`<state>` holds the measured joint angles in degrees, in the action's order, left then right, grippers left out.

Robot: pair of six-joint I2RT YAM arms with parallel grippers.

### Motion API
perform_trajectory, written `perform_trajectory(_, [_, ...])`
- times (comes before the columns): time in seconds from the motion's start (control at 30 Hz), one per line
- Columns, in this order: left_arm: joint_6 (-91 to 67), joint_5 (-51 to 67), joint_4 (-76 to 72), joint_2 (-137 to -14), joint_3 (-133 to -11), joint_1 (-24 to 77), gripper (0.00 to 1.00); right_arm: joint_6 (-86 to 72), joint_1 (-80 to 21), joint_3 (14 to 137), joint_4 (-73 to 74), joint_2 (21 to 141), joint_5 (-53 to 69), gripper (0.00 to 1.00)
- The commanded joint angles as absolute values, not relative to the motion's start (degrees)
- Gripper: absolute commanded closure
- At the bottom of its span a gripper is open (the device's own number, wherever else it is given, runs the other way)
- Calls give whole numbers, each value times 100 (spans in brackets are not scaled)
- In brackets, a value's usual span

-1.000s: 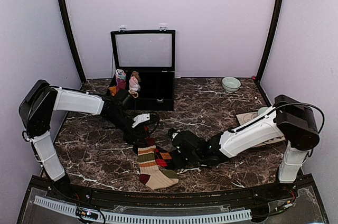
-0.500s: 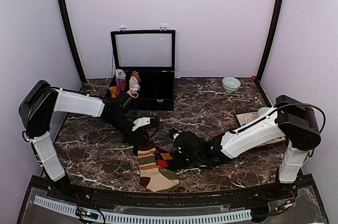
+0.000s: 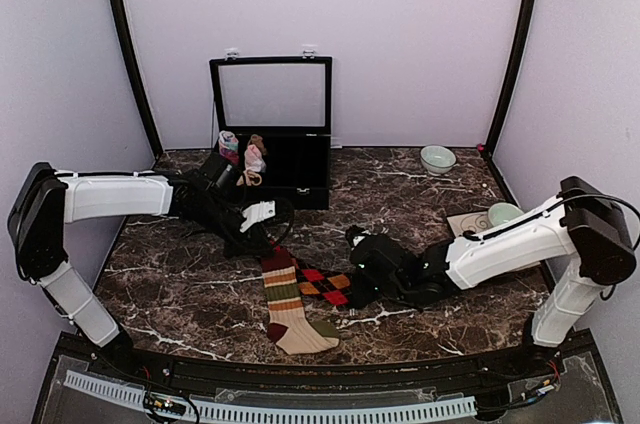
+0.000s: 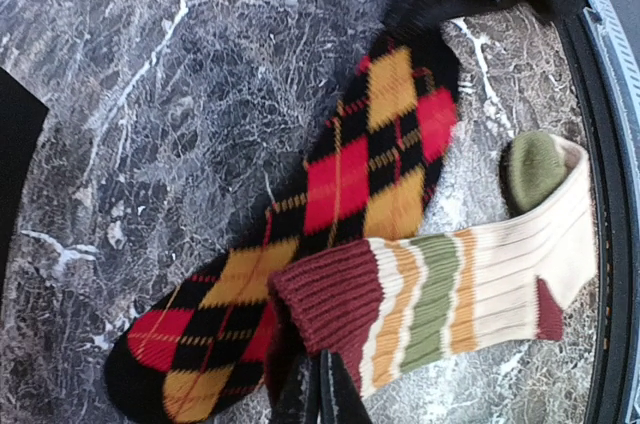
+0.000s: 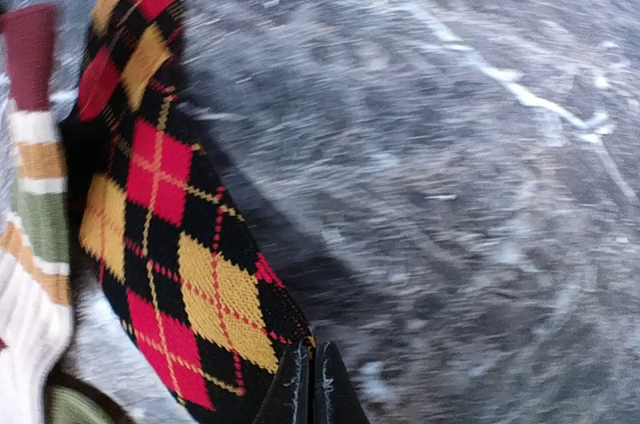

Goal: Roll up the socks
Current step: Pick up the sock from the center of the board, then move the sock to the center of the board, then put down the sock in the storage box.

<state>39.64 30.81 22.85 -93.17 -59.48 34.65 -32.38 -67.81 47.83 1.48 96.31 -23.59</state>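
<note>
Two socks lie at the front middle of the marble table. The cream striped sock [image 3: 287,304] runs toward the near edge, its maroon cuff [image 4: 335,294] farthest from me. The black argyle sock [image 3: 326,284] crosses under that cuff and stretches to the right. My left gripper [image 3: 272,247] is shut on the maroon cuff, its jaws [image 4: 320,394] pinching the ribbed edge. My right gripper [image 3: 353,291] is shut on the argyle sock's right end [image 5: 250,334], jaws pressed together at its corner [image 5: 310,384]. In the right wrist view the striped sock [image 5: 35,174] shows at the left edge.
A black display case [image 3: 300,179] with its glass lid raised stands at the back, small sock rolls [image 3: 242,156] in its left side. A pale green bowl [image 3: 437,158] sits at the back right. Another bowl [image 3: 503,212] rests on a tan board by the right arm.
Both grippers have closed onto the socks. The right arm has drawn the argyle sock out to the right; the left arm has pulled back and left, straightening the striped sock.
</note>
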Motion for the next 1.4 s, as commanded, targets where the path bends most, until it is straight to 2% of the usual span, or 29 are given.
perform_trajectory(0.0, [4007, 3116, 2698, -9021, -5959, 3492, 100, -3017, -6262, 4552, 562, 9235, -2834, 100])
perform_trajectory(0.27, [3932, 2591, 2713, -8760, -6126, 3494, 100, -2552, -4848, 4521, 1233, 8226, -3275, 100])
perform_trajectory(0.37, [3897, 2365, 2759, -8687, -6368, 3493, 100, -2415, -4617, 4489, 1222, 7967, -3318, 99])
perform_trajectory(0.47, [3901, 2275, 2786, -8604, -6587, 3489, 100, -2284, -4636, 4615, 1214, 8006, -3143, 83])
perform_trajectory(0.53, [3926, 2248, 2876, -8583, -6771, 3491, 100, -2227, -4737, 4749, 1183, 8042, -3101, 63])
perform_trajectory(0.6, [3949, 2168, 2943, -8572, -6937, 3489, 100, -2146, -4850, 4905, 1069, 8021, -3103, 48])
perform_trajectory(0.67, [3963, 1954, 2948, -8572, -7094, 3489, 100, -2098, -4884, 5071, 985, 7979, -3061, 41])
perform_trajectory(0.9, [3972, 722, 2438, -8697, -7996, 3490, 100, -2022, -4896, 5271, 707, 7755, -2804, 39])
perform_trajectory(1.13, [4093, 70, 2072, -9001, -9954, 3490, 100, -2049, -4900, 5328, 658, 7638, -2640, 39])
perform_trajectory(1.27, [4103, 600, 2459, -8804, -9962, 3489, 100, -2101, -4919, 5227, 603, 7586, -2546, 40])
perform_trajectory(1.37, [3866, 1000, 2881, -8582, -9175, 3494, 100, -2160, -4956, 5072, 526, 7568, -2485, 40])
